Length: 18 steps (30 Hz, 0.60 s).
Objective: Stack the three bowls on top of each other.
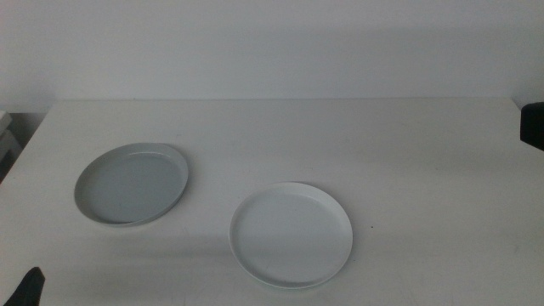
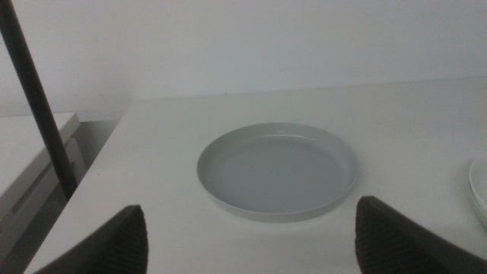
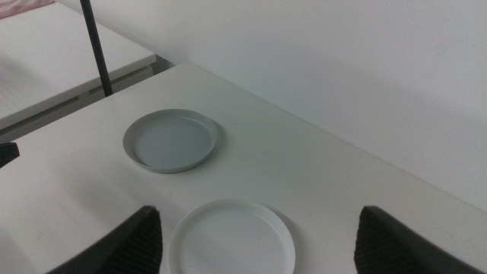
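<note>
Two bowl spots show on the bench [image 1: 408,144]: a grey-blue bowl [image 1: 132,184] at left; a white bowl [image 1: 291,234] nearer centre; left hand [image 2: 247,236] and right hand [image 3: 259,240] both spread wide, empty.

The left gripper [image 2: 247,236] waited low at the bottom left corner of the middle view, only a dark tip [image 1: 28,289] showing there. In its own wrist view both dark jaws stood wide apart, nothing between them. The right gripper [image 3: 259,240] hung high, its jaws likewise spread wide and empty; a dark part of that arm [image 1: 533,126] showed at the right edge
</note>
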{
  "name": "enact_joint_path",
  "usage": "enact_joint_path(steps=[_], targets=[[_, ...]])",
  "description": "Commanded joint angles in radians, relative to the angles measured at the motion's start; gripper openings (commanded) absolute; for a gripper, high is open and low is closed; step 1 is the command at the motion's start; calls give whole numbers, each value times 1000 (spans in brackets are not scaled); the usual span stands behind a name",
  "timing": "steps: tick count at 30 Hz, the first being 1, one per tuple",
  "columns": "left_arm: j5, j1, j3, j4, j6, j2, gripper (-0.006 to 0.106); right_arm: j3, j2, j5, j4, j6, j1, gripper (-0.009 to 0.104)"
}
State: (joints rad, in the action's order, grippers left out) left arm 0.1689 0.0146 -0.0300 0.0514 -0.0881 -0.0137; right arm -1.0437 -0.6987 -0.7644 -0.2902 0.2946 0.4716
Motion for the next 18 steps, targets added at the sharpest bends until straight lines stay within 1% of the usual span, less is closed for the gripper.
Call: enact_joint_path(steps=[1, 2, 8, 11, 15, 18], targets=[[-77, -2, -6, 1, 14, -14, 90, -23, -1, 61, -5, 5, 4, 66], [-78, -6, -6, -14, -6, -14, 90, -23, -1, 61, -5, 5, 4, 66], [-79, -35, -4, -31, -17, -14, 90, -23, -1, 61, -5, 5, 4, 66], [-76, -53, 20, -13, 10, 12, 90, -23, -1, 61, -5, 5, 4, 66], [-47, -86, 144, 25, 55, 175, 90, -23, -1, 61, -5, 5, 4, 66], [36, -87, 295, 40, 63, 315, 90, -23, -1, 61, -5, 5, 4, 66]])
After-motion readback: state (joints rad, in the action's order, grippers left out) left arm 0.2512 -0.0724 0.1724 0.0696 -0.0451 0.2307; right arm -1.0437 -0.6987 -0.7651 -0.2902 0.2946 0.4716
